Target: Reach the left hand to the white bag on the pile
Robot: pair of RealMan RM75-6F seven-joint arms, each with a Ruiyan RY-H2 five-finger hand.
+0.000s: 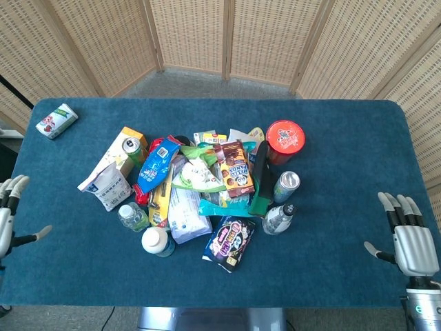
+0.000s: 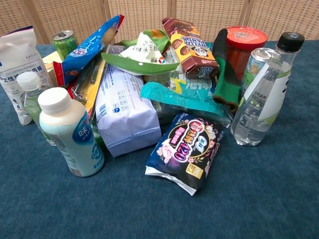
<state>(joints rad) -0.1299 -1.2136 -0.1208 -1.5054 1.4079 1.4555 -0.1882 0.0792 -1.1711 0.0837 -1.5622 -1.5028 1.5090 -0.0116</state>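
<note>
the left hand (image 1: 8, 210) was at the 9 o'clock edge of the surface (image 1: 344, 172). its fingers were spread and it held nothing. it was well apart from the pile.

the white bag (image 1: 105, 183) lay at the 9 o'clock side of the pile, the side nearest that hand. in the chest view it stood at the far left (image 2: 16, 64). a small clear bottle (image 1: 133, 216) stood just beside it, at about 5 o'clock from it. a green can (image 1: 131, 147) stood near it at 1 o'clock.

here is what i thought could go wrong. the hand could come in too low and bump the small bottle, and the bottle could tip and roll. it could push the white bag deeper into the pile. a bigger white bottle (image 1: 156, 241) stood at the pile's 7 o'clock corner and could fall too.

the right hand (image 1: 408, 238) was at the 3 o'clock edge, fingers apart, holding nothing.

the surface was a dark blue cloth. a small pack (image 1: 56, 121) lay alone near 10 o'clock. woven screens (image 1: 227, 38) stood behind at 12 o'clock.
</note>
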